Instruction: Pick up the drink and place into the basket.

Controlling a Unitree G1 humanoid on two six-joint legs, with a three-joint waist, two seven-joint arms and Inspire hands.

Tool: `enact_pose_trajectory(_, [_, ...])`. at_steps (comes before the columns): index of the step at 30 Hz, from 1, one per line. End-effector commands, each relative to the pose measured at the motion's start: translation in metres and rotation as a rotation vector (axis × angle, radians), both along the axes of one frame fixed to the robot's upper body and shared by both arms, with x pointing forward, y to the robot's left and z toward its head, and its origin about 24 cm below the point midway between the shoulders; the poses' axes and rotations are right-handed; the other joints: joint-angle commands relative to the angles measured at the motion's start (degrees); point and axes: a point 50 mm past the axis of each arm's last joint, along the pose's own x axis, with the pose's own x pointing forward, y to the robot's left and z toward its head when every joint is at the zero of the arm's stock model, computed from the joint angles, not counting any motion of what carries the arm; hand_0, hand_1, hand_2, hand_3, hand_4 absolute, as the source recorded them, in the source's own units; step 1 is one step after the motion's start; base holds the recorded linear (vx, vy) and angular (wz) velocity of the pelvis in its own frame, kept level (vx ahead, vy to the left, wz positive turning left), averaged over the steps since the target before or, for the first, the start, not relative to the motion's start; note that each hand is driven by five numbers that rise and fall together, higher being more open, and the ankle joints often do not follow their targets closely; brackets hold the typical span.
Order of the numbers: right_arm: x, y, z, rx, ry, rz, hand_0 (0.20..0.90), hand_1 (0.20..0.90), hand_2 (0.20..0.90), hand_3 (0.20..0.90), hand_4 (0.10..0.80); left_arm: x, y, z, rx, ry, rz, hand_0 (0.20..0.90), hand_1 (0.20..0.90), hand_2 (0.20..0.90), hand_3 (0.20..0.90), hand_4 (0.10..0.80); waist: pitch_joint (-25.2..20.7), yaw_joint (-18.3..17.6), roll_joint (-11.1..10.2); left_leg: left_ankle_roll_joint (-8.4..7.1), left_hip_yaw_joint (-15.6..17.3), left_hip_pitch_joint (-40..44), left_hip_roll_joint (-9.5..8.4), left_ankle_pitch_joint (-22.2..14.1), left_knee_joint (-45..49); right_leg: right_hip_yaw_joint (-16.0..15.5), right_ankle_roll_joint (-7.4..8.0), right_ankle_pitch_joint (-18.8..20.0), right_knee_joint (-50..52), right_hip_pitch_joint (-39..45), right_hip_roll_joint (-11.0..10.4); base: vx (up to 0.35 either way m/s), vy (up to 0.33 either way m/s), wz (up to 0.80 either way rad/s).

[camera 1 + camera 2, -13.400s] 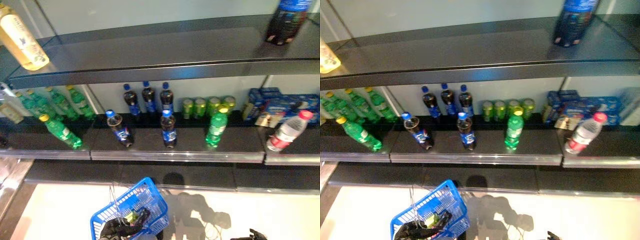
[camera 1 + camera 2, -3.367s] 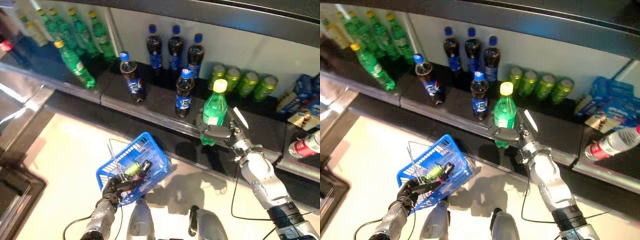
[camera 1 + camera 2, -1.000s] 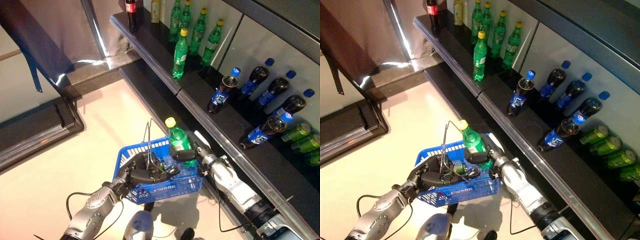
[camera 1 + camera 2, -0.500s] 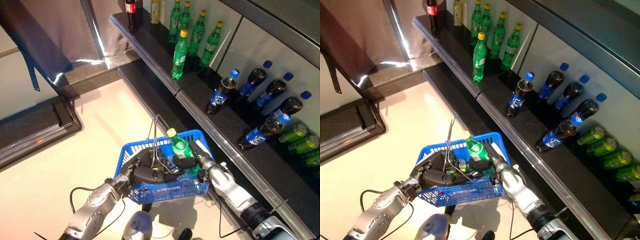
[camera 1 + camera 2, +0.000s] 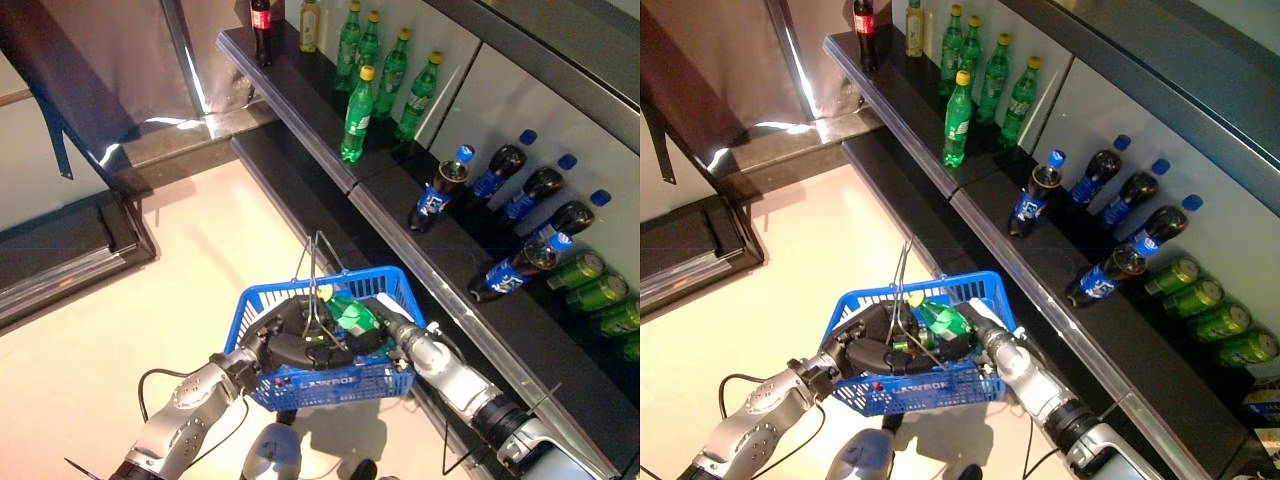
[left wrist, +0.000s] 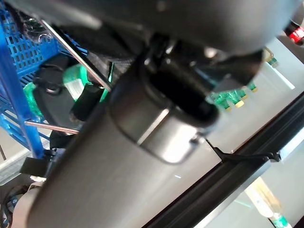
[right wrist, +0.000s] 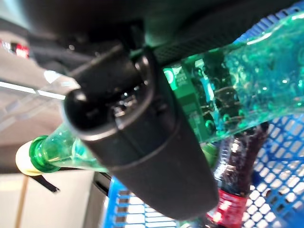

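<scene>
The blue basket (image 5: 318,386) hangs raised in front of me; my left hand (image 5: 287,346) is shut on its thin wire handles (image 5: 316,268). My right hand (image 5: 392,327) reaches into the basket from the right and is shut on a green bottle (image 5: 350,312) with a yellow cap. The bottle lies tilted inside the basket, cap toward my left hand. In the right wrist view my thumb (image 7: 137,142) lies across the green bottle (image 7: 256,80). A dark drink with a red label (image 7: 232,192) lies beneath it in the basket.
A long dark shelf (image 5: 395,235) runs along the right, close to my right arm. On it stand green bottles (image 5: 358,110), dark bottles with blue caps (image 5: 440,190) and green cans (image 5: 600,292). A dark low platform (image 5: 60,250) lies at the left on the pale floor.
My right hand has lowered the green bottle from tilted upright above the rim to lying down inside the blue basket. The left hand still holds the handles.
</scene>
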Motion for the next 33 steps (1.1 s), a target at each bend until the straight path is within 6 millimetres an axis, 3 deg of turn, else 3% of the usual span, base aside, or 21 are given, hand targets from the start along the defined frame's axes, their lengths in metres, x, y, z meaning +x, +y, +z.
enact_pose_trajectory(1, [0.027, 0.027, 0.046, -0.072, -0.196, 0.180, 0.300, 0.300, 0.300, 0.200, 0.100, -0.021, -0.067, 0.162, -0.501, -0.831, -0.479, 0.300, 0.300, 0.300, 0.200, 0.100, -11.59, 0.51, -0.71, -2.82, 2.36, 5.82, 2.78, -9.08, 1.20, 0.85, -0.29, 3.77, -0.14, -3.84, 0.11, 0.000, 0.000, 0.00])
enact_pose_trajectory(23, [0.029, 0.059, 0.043, -0.192, -0.062, 0.412, 0.300, 0.300, 0.300, 0.200, 0.100, -0.027, -0.083, 0.173, -0.511, -0.883, -0.626, 0.300, 0.300, 0.300, 0.200, 0.100, -12.48, 1.28, -0.92, -3.13, 1.82, 6.00, 2.67, -8.80, 1.21, 1.20, -0.61, 3.54, -0.14, -3.16, 0.46, 0.000, 0.000, 0.00])
enact_pose_trajectory(24, [0.029, 0.059, 0.042, -0.193, -0.056, 0.411, 0.382, 0.382, 0.382, 0.296, 0.196, -0.027, -0.083, 0.173, -0.512, -0.884, -0.629, 0.300, 0.300, 0.300, 0.200, 0.100, -12.49, 1.33, -0.95, -3.15, 1.78, 6.02, 2.67, -8.79, 1.23, 1.18, -0.61, 3.56, -0.14, -3.13, 0.47, 0.000, 0.000, 0.00])
enact_pose_trajectory(25, [0.029, 0.059, 0.040, -0.195, -0.049, 0.410, 0.382, 0.382, 0.382, 0.296, 0.196, -0.027, -0.084, 0.173, -0.513, -0.885, -0.634, 0.300, 0.300, 0.300, 0.200, 0.100, -12.54, 1.41, -0.95, -3.14, 1.69, 6.00, 2.64, -8.78, 1.26, 1.20, -0.62, 3.56, -0.14, -3.11, 0.49, 0.000, 0.000, 0.00])
enact_pose_trajectory(26, [0.029, 0.060, 0.039, -0.194, -0.042, 0.410, 0.580, 0.580, 0.580, 0.527, 0.427, -0.028, -0.085, 0.173, -0.514, -0.886, -0.637, 0.300, 0.300, 0.300, 0.200, 0.100, -12.58, 1.48, -0.98, -3.15, 1.64, 6.00, 2.64, -8.78, 1.26, 1.18, -0.63, 3.55, -0.14, -3.10, 0.51, 0.000, 0.000, 0.00])
enact_pose_trajectory(27, [0.029, 0.061, 0.037, -0.196, -0.027, 0.409, 0.900, 0.900, 0.900, 0.900, 0.800, -0.028, -0.086, 0.174, -0.517, -0.884, -0.643, 0.300, 0.300, 0.300, 0.200, 0.100, -12.66, 1.61, -1.01, -3.17, 1.52, 6.00, 2.64, -8.76, 1.25, 1.16, -0.64, 3.53, -0.14, -3.06, 0.53, 0.000, 0.000, 0.00])
enact_pose_trajectory(33, [0.030, 0.060, 0.030, -0.211, -0.003, 0.397, 0.900, 0.900, 0.900, 0.900, 0.800, -0.029, -0.087, 0.175, -0.525, -0.880, -0.652, 0.300, 0.300, 0.300, 0.200, 0.100, -12.77, 1.80, -0.97, -3.16, 1.40, 6.00, 2.57, -8.81, 1.39, 1.32, -0.68, 3.47, -0.14, -2.91, 0.54, 0.000, 0.000, 0.00])
